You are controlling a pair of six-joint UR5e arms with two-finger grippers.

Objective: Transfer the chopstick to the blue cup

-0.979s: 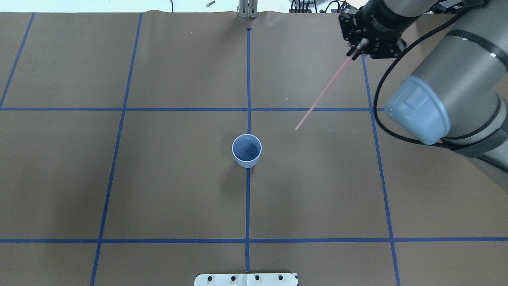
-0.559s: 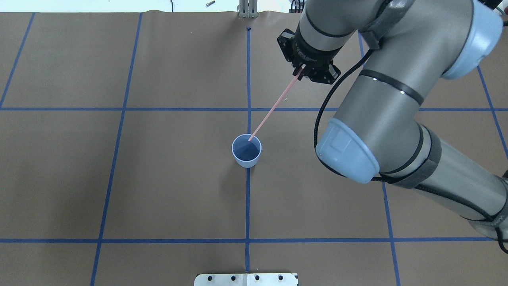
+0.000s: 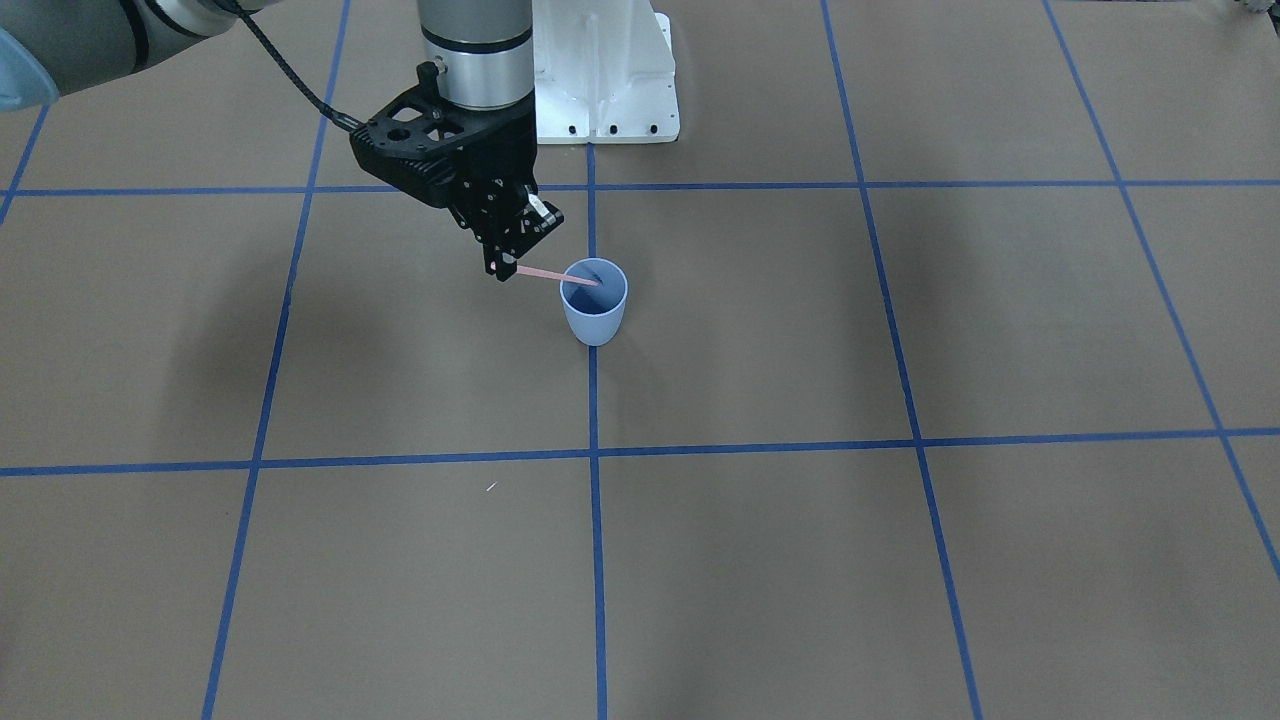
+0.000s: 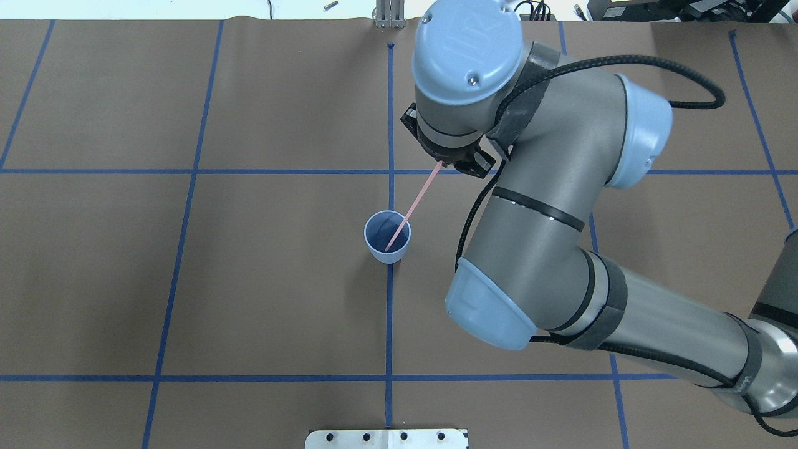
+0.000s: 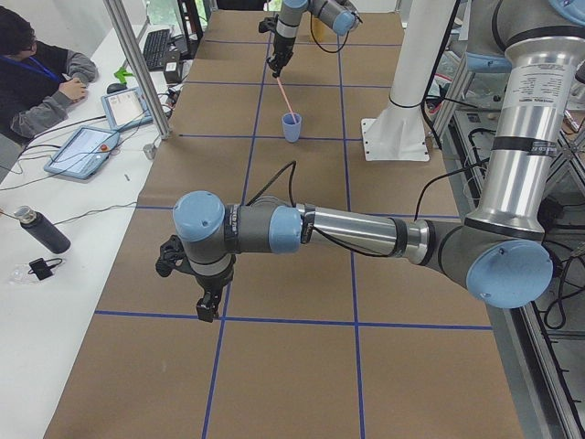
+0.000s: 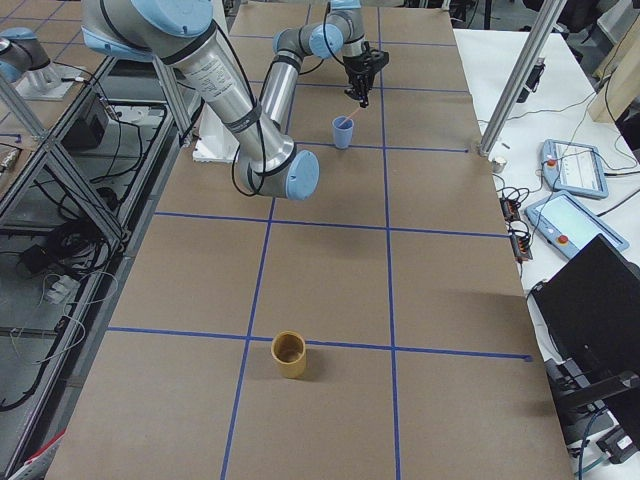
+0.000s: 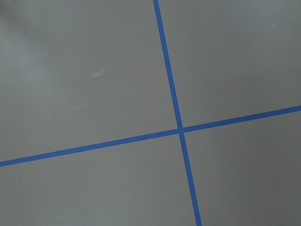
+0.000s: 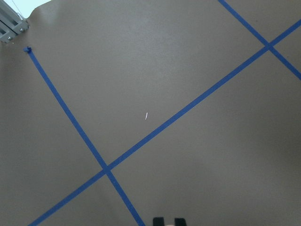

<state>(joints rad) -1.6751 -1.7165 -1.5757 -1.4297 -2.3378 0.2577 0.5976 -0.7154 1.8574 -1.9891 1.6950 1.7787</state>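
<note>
Brown table (image 4: 249, 293), blue tape grid (image 4: 187, 171), blue cup (image 4: 378, 236), tan cup (image 6: 289, 362)

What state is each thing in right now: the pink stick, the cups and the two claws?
blue cup: upright on a blue tape line.
chopstick: tilted, top end gripped, lower tip inside the blue cup.
right gripper: shut on the chopstick.
left gripper: away from the blue cup; open or shut, cannot tell.
tan cup: upright, far from the others.

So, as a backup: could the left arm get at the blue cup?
Probably yes: nothing stands between the left pincer and the blue cup, but the right pincer holds the chopstick slanted into it.
</note>
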